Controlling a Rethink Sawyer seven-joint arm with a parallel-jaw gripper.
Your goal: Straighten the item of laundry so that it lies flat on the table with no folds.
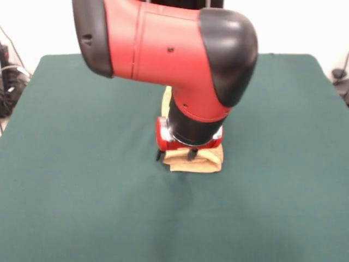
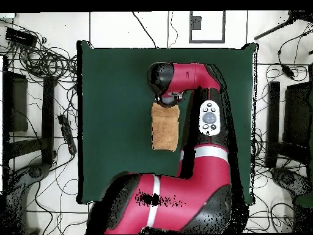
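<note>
The orange-tan towel lies on the green table near its middle, mostly hidden behind my wrist in the front view. In the overhead view the towel is a narrow upright strip, folded lengthwise. My gripper points down at a slant at the towel's near edge, its two dark fingers apart and their tips at cloth level. One finger stands just off the towel's left side and the other is on the cloth. In the overhead view the wrist covers the gripper at the strip's top end.
The red and black arm reaches over the table from the base and curls back over the towel. Cables and stands lie on the floor around the table. Bare green cloth surrounds the towel on all sides.
</note>
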